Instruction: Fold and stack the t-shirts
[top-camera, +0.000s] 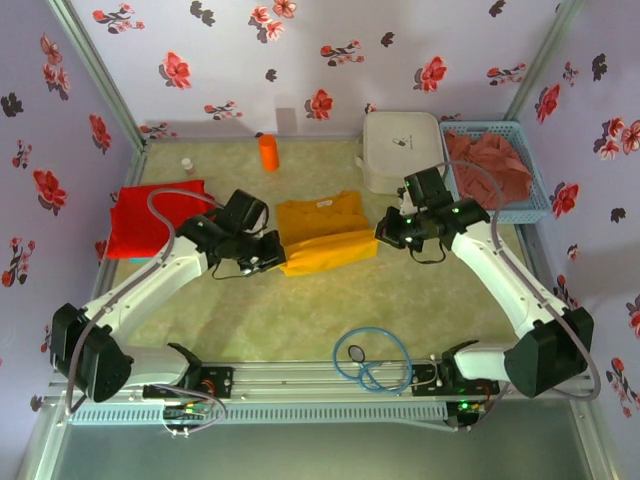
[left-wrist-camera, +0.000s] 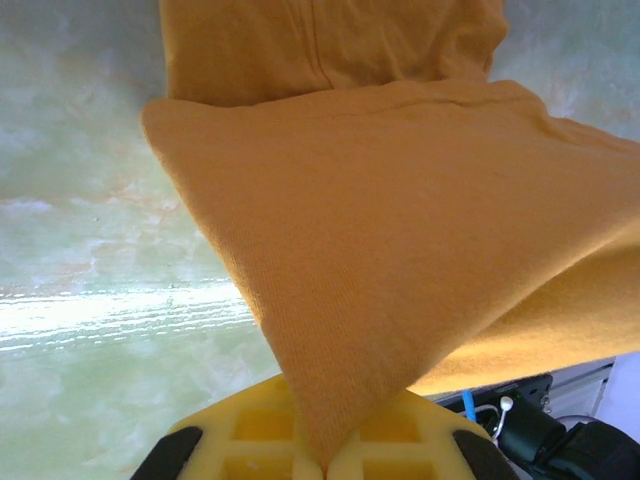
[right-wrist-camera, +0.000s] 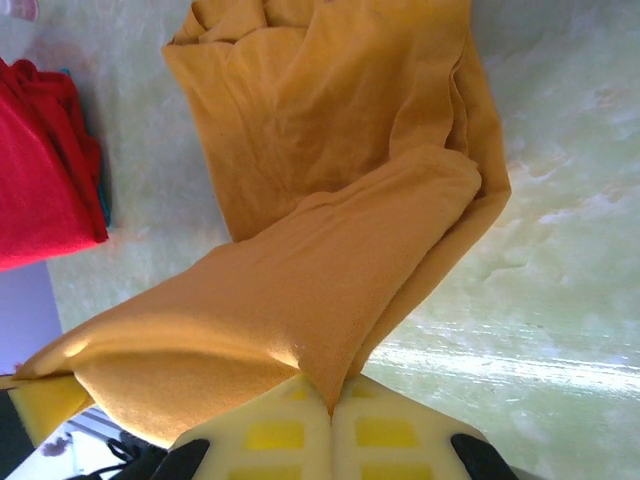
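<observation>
Two pinches: left gripper, right gripper clenched on yellow shirt corners. Could slip if pulled taut between them, skewing fold.

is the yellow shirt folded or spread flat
Mid-fold: the yellow shirt has its near edge lifted and doubled over, corners pinched in the left gripper and right gripper; collar half lies flat.
</observation>
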